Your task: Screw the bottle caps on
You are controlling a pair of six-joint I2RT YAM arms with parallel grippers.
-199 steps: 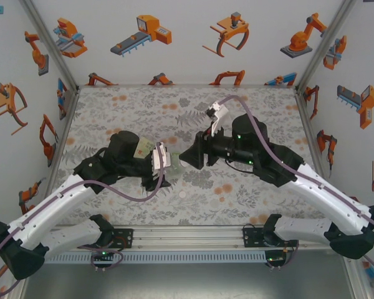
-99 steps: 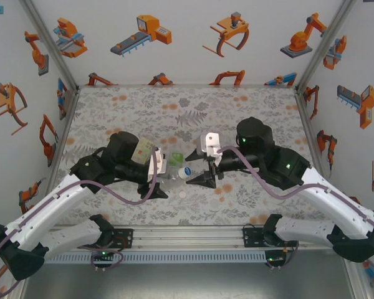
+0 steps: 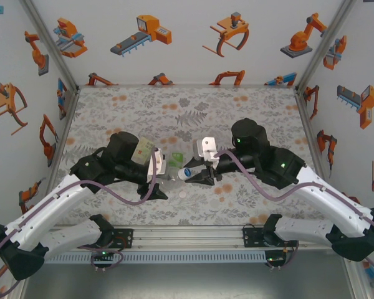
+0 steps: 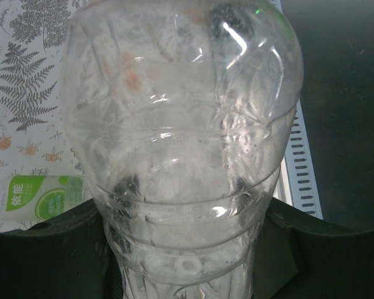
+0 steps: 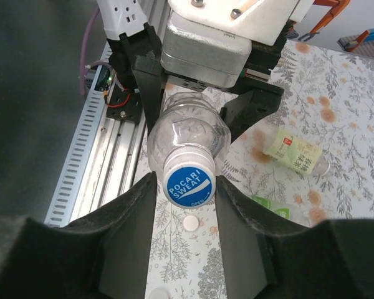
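My right gripper (image 5: 186, 187) has a finger on either side of the blue-and-white cap (image 5: 188, 177). The far finger looks to be against the cap's rim and a thin sliver shows at the other, so I cannot tell whether the jaws are truly pinching it or merely flanking it. That cap sits on the neck of the clear bottle (image 4: 181, 124), which points toward my right wrist camera. My left gripper (image 5: 190, 128) is clamped across the bottle's body, with its black fingers on both sides, holding it lying roughly level above the table (image 3: 249, 112), near the middle of the near half. In the overhead view the two grippers meet nose to nose over the patterned surface. On the table beneath the held bottle lies a loose white cap (image 5: 191, 222), and a second white cap (image 5: 157, 293) lies closer to my right wrist camera. Past the left gripper, the pale-label bottle (image 5: 293, 152) lies on its side. The green-label bottle (image 4: 34, 200) also lies flat nearby, apart from both grippers.
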